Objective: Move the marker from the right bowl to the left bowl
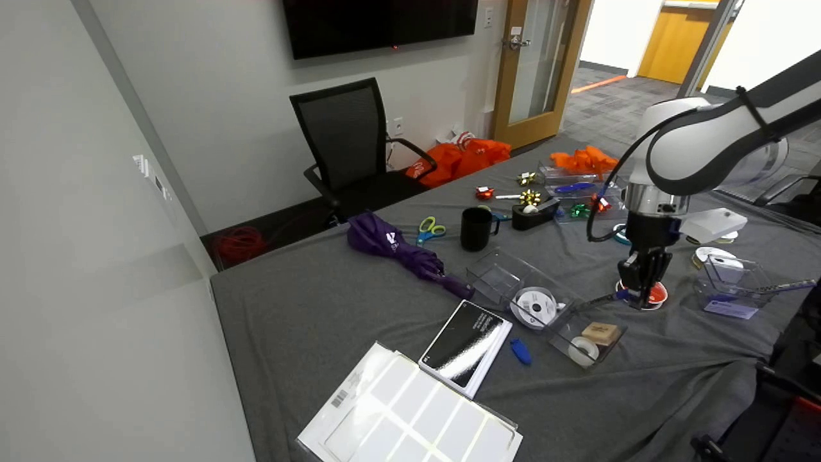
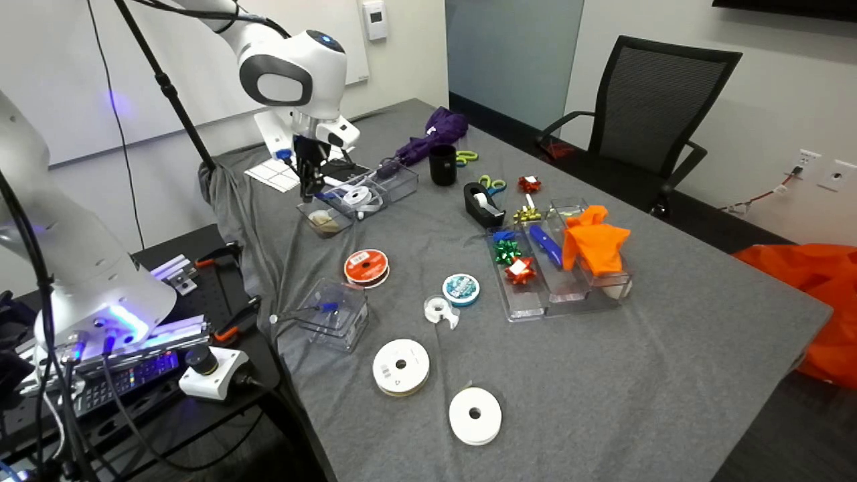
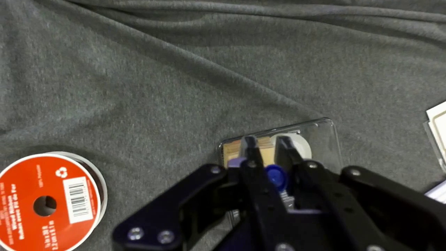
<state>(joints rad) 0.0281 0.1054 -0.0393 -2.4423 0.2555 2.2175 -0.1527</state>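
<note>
marker (image 3: pixel 276 177) between fingers (image 3: pixel 291 157); gripper (image 3: pixel 267 143) clasping it

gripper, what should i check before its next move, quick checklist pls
1. Hold: ok, the marker shows its blue end between the fingers of the gripper.
2. Firm grip: cannot tell.
3. Bowls: not ok, none seen; a see-through tray and bin may stand in.
4. Free tray end: not ok, a block and tape lie in it.
5. Height over the tray: fingers above it, how far cannot tell.
6. Correct marker: cannot tell, a second marker pokes out of the bin.
</note>
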